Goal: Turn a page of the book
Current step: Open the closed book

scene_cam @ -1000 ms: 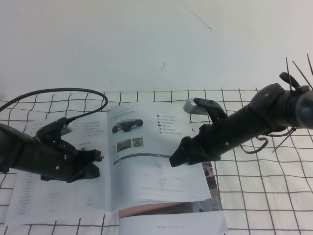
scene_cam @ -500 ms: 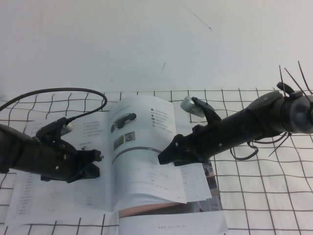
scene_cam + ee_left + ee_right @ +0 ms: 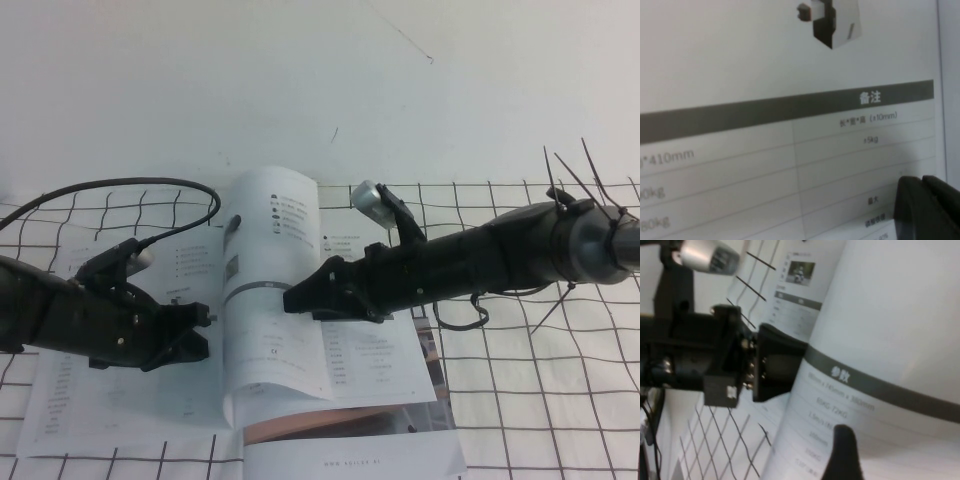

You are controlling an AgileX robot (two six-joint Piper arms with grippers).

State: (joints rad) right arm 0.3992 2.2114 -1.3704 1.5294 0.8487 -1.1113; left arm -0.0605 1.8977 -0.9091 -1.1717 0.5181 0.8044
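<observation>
The book (image 3: pixel 120 400) lies open on the gridded cloth. Its page (image 3: pixel 275 290) stands curled upright over the spine, with the grey table bar and small photos facing left. My right gripper (image 3: pixel 295 298) is shut on the page's outer edge above the book's middle. In the right wrist view the page (image 3: pixel 890 340) fills the right part of the frame, with one dark finger (image 3: pixel 842 450) in front of it. My left gripper (image 3: pixel 198 338) is shut and rests on the book's left page. In the left wrist view its fingertips (image 3: pixel 925 210) lie together on the printed table (image 3: pixel 765 150).
A white cloth with a black grid (image 3: pixel 540 400) covers the near table. The far table (image 3: pixel 300 90) is plain white. A black cable (image 3: pixel 130 185) loops over the left arm. Another white printed sheet (image 3: pixel 350 462) and a brown cover (image 3: pixel 300 428) lie under the book's near edge.
My right gripper has moved left with the page, lifting it from flat on the right side to upright over the spine. The left gripper has stayed on the left page.
</observation>
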